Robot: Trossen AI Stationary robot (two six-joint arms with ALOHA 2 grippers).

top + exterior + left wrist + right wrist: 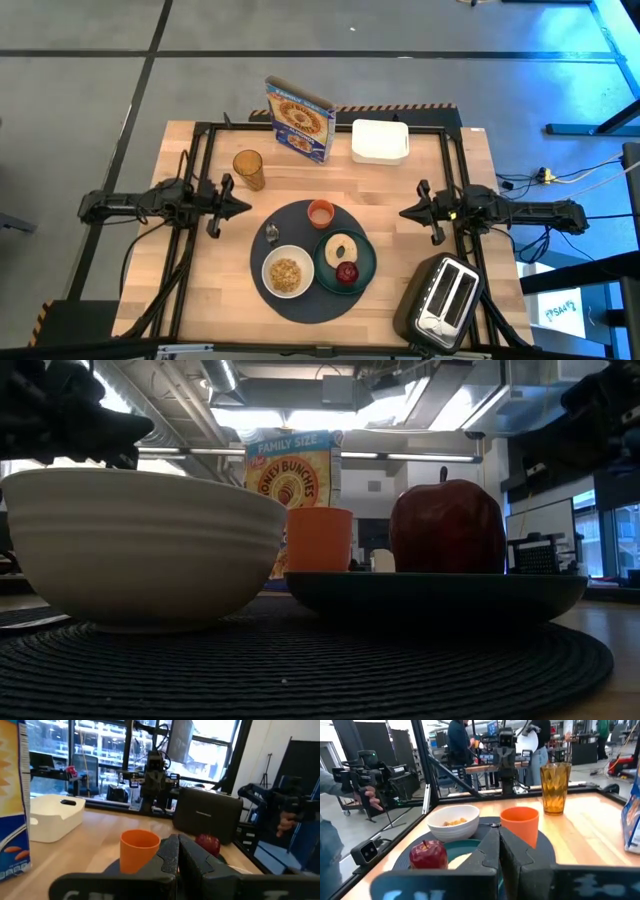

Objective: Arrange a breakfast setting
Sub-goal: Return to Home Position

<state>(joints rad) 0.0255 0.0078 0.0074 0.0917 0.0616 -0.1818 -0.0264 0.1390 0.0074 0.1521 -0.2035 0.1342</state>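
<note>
Mat: the round dark grey mat (300,303) is lying in the lower middle of the high view, on the wooden table (215,290)
Bowl: the white bowl (266,272) is sitting on the mat's lower left part, holding brown cereal (287,274)
Plate: the dark green plate (369,258) is sitting right of the bowl, carrying a bagel (343,247) with a red apple (347,272) just below it
Cup: the small orange cup (320,212) is standing at the mat's upper edge
Left gripper: the left gripper (243,208) is hanging at middle left, apart from the mat, fingers pressed together and gripping nothing
Right gripper: the right gripper (405,212) is hanging at middle right, also clear of the mat, fingers pressed together and gripping nothing
Around: a toaster (445,298) is sitting at lower right, a white tub (380,140) and a cereal box (300,120) at the top, and an amber glass (249,168) is standing up and left of the mat
</note>
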